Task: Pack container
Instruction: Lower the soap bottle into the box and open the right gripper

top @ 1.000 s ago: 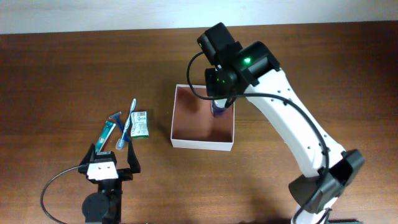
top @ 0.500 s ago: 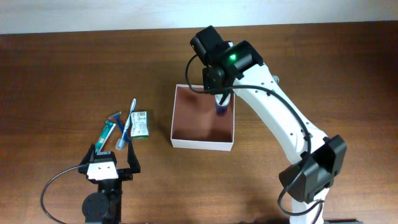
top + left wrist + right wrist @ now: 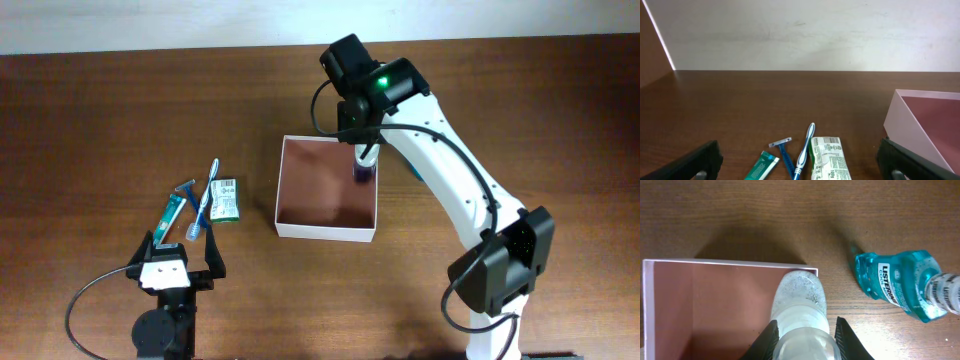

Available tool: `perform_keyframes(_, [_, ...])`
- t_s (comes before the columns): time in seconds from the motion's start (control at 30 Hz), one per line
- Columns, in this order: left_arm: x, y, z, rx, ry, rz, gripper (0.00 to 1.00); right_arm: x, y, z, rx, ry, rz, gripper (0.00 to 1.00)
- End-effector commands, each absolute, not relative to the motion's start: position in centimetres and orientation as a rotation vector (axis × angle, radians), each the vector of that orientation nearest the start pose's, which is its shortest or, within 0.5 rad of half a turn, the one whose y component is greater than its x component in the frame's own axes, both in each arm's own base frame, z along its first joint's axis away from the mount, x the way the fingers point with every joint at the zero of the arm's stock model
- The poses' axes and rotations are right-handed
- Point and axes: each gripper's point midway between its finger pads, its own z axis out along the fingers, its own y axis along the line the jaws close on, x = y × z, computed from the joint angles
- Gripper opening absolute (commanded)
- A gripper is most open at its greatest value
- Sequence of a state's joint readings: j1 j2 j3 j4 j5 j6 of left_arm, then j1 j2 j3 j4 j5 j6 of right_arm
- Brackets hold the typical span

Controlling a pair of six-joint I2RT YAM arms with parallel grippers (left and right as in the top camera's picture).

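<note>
One dark brown wooden table (image 3: pixel 100 120) fills the overhead view, its grain running side to side. A pale, plain wall (image 3: pixel 800 35) rises behind its far edge.

The container (image 3: pixel 327 195) sits near the middle of the table, a square shallow box with thin white walls and a reddish-brown floor. At its far corner, on the right arm's side, a clear bottle (image 3: pixel 800 297) stands base-down just inside the two walls. Whether its base touches the floor I cannot tell. The right gripper (image 3: pixel 807 337) comes down from above with its fingers closed against the bottle's upper part, one on either side.

Outside the container, a teal mouthwash bottle (image 3: pixel 900 282) with a white label stands upright on the bare wood, apart from that same corner.

Four small toiletries lie in a loose cluster on the left arm's side, well apart from the container. They are a green toothpaste tube (image 3: pixel 172 213), a blue razor (image 3: pixel 187 190), a blue and white toothbrush (image 3: pixel 205 200) and a green and white packet (image 3: pixel 224 198).

The left gripper (image 3: pixel 180 250) is held raised at the near edge, just short of the cluster, with its fingers spread wide and gripping nothing.
</note>
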State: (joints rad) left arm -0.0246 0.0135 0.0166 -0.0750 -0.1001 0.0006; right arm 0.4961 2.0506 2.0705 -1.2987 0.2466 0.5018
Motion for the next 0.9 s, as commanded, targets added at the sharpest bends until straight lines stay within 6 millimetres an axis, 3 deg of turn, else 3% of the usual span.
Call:
perform_keyframes(0.0, [24.6, 1.0, 15.9, -0.037, 1.640, 0.063, 0.99, 43.1, 17.5, 18.2, 0.098, 2.739, -0.128, 0.23])
perform_keyframes(0.87, [24.6, 1.0, 15.9, -0.037, 1.640, 0.063, 0.99, 42.8, 16.9, 14.6, 0.125, 2.792, -0.167, 0.23])
